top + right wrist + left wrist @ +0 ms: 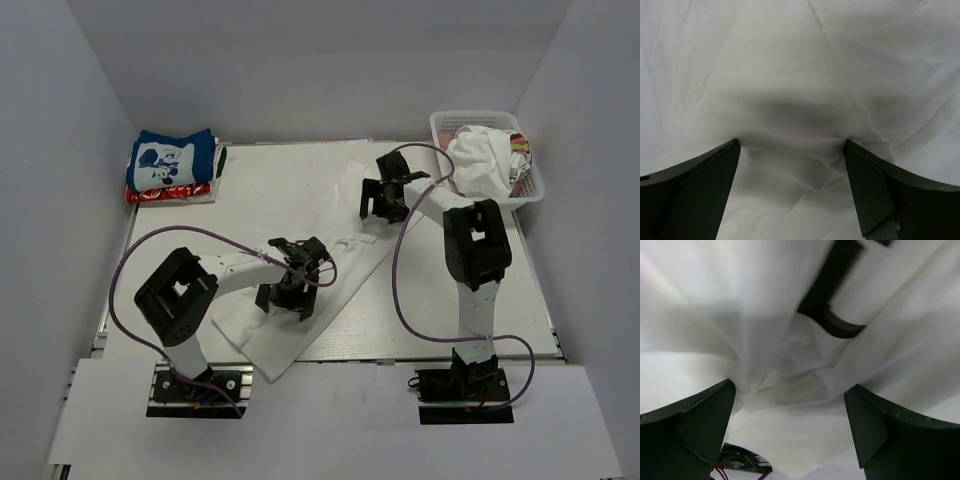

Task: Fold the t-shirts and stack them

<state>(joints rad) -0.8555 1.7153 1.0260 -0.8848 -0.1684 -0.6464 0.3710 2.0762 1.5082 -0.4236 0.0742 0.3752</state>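
Note:
A large plain white t-shirt (pixel 340 250) lies spread in a long diagonal band across the table, from the near left to the far middle. My left gripper (pixel 288 295) is open and low over its near part. In the left wrist view the wide-apart fingers (pixel 700 425) straddle rumpled white cloth (pixel 740 315). My right gripper (pixel 383 205) is open on the shirt's far end. In the right wrist view its fingers (pixel 705 180) press down with a cloth ridge (pixel 790 60) bunched between them. A folded blue t-shirt with white print (pixel 170 160) sits on a red patterned one (pixel 160 194) at the back left.
A white basket (pixel 440 125) at the back right holds a crumpled white tee (pixel 480 160) with a bit of colourful print (pixel 520 147). White walls enclose the table on three sides. A bit of a pink tee is in view in the basket. Purple cables loop off both arms.

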